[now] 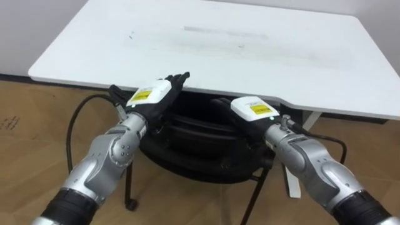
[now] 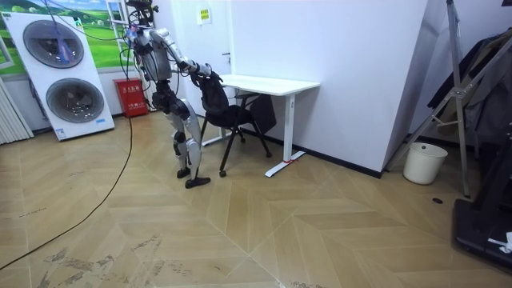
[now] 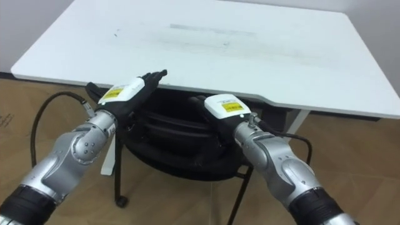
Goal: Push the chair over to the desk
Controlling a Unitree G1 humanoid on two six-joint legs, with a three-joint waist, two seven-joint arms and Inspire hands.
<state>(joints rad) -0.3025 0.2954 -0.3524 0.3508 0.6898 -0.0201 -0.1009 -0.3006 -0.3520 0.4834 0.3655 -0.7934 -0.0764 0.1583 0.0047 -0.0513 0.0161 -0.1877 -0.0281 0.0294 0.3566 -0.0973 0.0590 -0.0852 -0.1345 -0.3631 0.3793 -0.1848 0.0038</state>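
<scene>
Chair [image 1: 200, 147]: black, standing on the wood floor [image 1: 37, 125] at the near edge of the desk [image 1: 219, 44]. Its backrest is just below that edge, with the seat part-way under the white top. In the room view the robot is seen standing behind the chair, upright with both arms stretched to the backrest.

Left hand [image 1: 153, 95]: laid on the top of the backrest toward its left end. The fingers [image 1: 178, 79] are straight and released, pointing at the desk edge, with nothing clasped.

Right hand [image 1: 253, 109]: set on the backrest toward its right end. Its back is seen, but the fingers run forward into the dark of the chair, so it cannot be told whether they are clenched or flat.

Handling, as judged: a light chair on thin metal legs is expected, with a stiff frame and a slightly giving back. It should slide easily over the smooth floor. A push placed high on the backrest may tip it forward or skew it, so an even push from both palms on the top rail, kept low and level, is advised.

Hard to make out: the seat is hidden by the backrest and the desk. The front legs are covered. Whether the near leg ends in a caster or a plain foot cannot be settled. The clearance between backrest and desk underside is not readable.
</scene>
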